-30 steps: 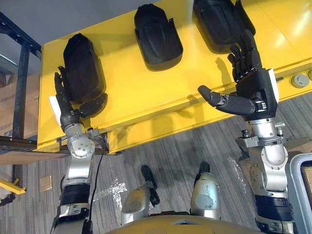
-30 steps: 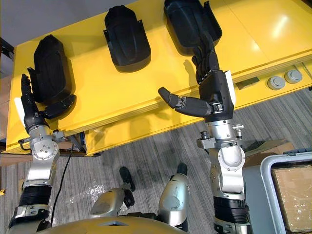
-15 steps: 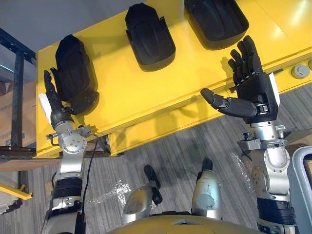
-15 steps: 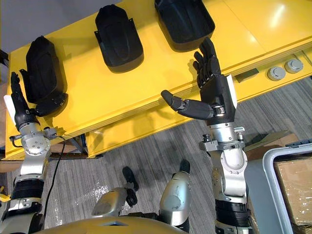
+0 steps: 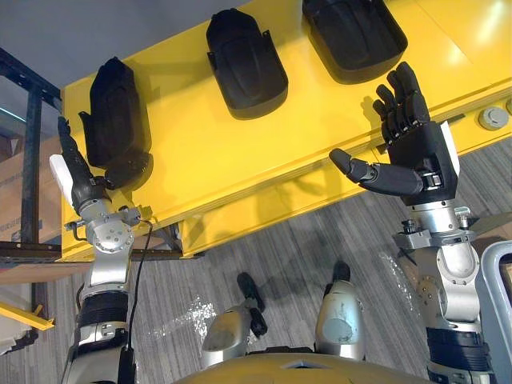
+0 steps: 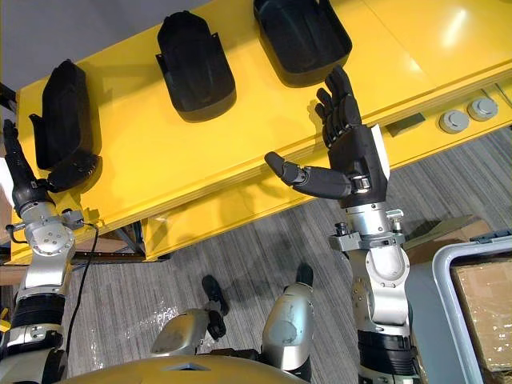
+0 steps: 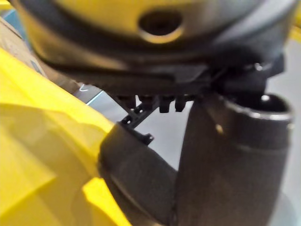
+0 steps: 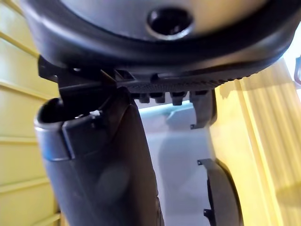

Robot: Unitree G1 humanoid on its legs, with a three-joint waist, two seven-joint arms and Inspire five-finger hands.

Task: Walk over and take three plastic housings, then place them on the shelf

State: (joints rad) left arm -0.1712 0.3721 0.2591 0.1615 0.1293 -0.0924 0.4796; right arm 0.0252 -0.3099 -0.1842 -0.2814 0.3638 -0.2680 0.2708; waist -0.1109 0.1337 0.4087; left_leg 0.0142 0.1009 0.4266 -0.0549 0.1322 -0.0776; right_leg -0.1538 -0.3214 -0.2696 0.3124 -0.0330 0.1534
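Note:
Three black plastic housings lie in a row on the yellow table (image 5: 208, 152): the left housing (image 5: 116, 108), the middle housing (image 5: 244, 64) and the right housing (image 5: 352, 36). My left hand (image 5: 76, 172) is open at the table's left end. Its straight fingers stand beside the left housing's outer side and its thumb lies against the housing's near end. The left wrist view shows that housing (image 7: 136, 179) close by the thumb. My right hand (image 5: 412, 148) is open above the table's front edge, just short of the right housing, with the thumb spread and nothing in it.
A dark metal rack (image 5: 32, 144) stands left of the table. Round grey knobs (image 6: 454, 120) sit on the table's front ledge at the right. A grey bin (image 6: 448, 320) holding a cardboard box (image 6: 488, 300) stands on the floor at the lower right.
The camera has shifted a little. My left hand has slid outward to the left along the left housing. My right hand has barely moved.

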